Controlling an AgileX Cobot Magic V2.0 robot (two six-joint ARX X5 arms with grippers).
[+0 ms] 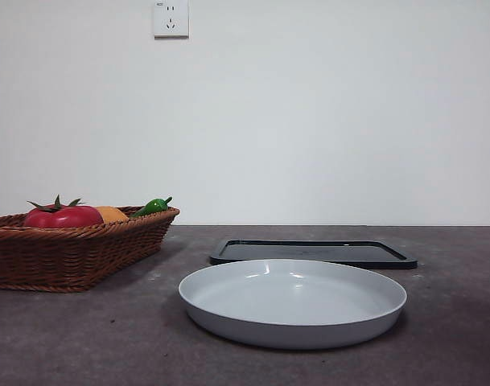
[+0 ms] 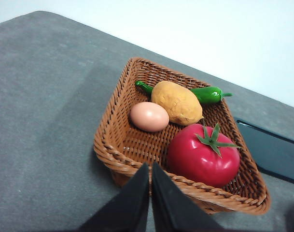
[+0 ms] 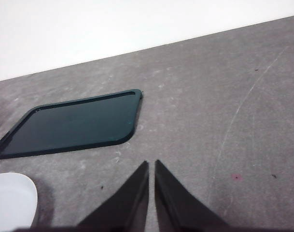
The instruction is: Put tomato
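Observation:
The glossy red tomato (image 1: 63, 215) with a dark green star-shaped stem lies in a brown wicker basket (image 1: 76, 253) at the left of the table. In the left wrist view the tomato (image 2: 203, 155) sits in the basket (image 2: 119, 115), at the corner nearest the jaws. My left gripper (image 2: 150, 169) is shut and empty, above the table just outside the basket's near rim. My right gripper (image 3: 152, 166) is shut and empty over bare table near the black tray. Neither gripper shows in the front view.
The basket also holds an orange-yellow lumpy fruit (image 2: 178, 102), a beige egg (image 2: 149, 116) and a green pepper (image 2: 208, 94). A white round plate (image 1: 293, 330) lies at the front centre. A flat black tray (image 1: 313, 252) lies behind it, also in the right wrist view (image 3: 69, 124).

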